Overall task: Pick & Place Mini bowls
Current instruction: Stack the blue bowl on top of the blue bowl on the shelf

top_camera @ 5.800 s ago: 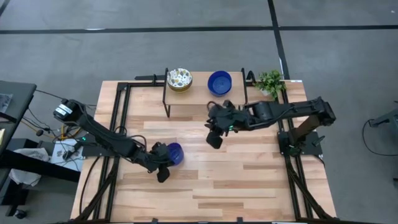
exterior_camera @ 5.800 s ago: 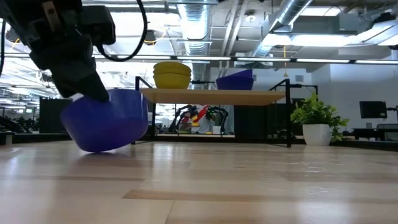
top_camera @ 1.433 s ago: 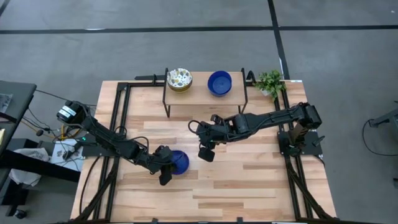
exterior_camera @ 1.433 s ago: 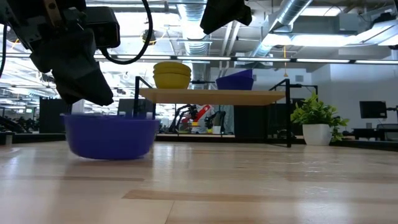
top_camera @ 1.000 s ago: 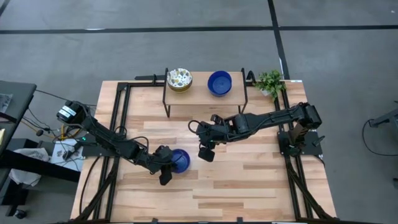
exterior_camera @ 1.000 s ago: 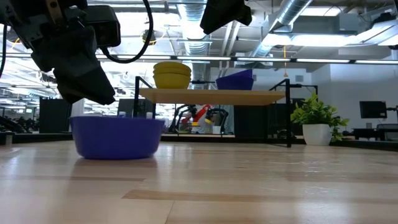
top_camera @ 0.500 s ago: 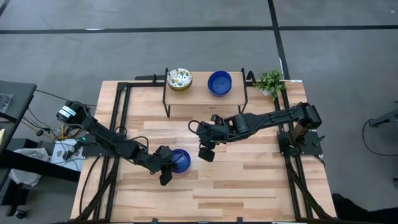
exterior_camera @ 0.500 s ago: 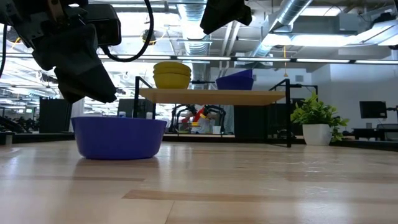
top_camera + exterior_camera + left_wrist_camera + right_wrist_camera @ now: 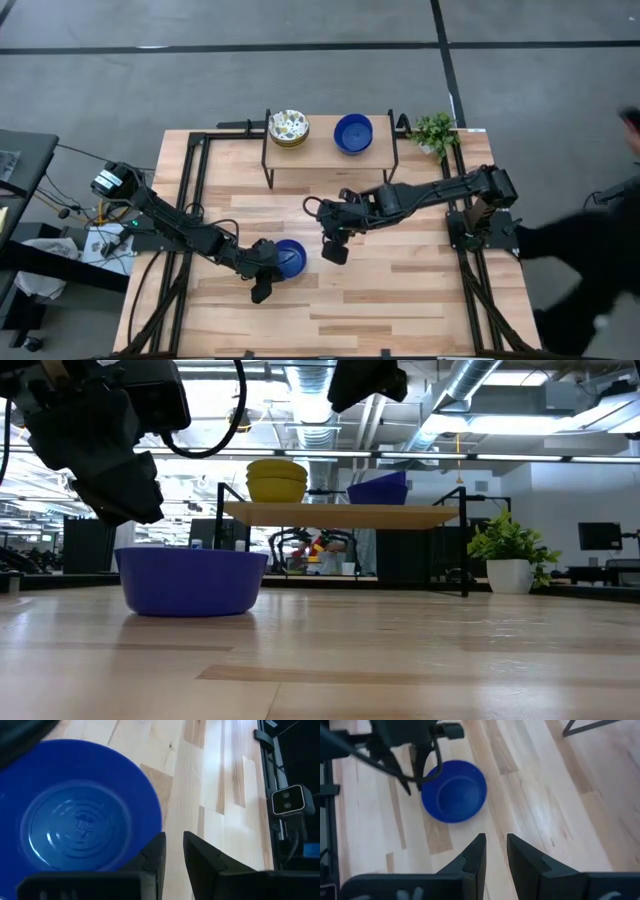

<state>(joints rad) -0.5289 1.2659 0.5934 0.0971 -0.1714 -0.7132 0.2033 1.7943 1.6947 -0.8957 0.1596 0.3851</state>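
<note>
One blue mini bowl (image 9: 290, 258) upright on the table (image 9: 400, 290), near the middle, freed from any grip. Left pincer (image 9: 259, 290) just beside its rim, slightly raised, fingers nearly closed on nothing. Right pincer (image 9: 335, 252) hovering close on the bowl's other side, also narrowly parted and empty. More bowls on the shelf (image 9: 325, 150): floral bowls (image 9: 288, 126), blue bowls (image 9: 352, 132). Probably nearer for the next shelf pick: right arm.
</note>
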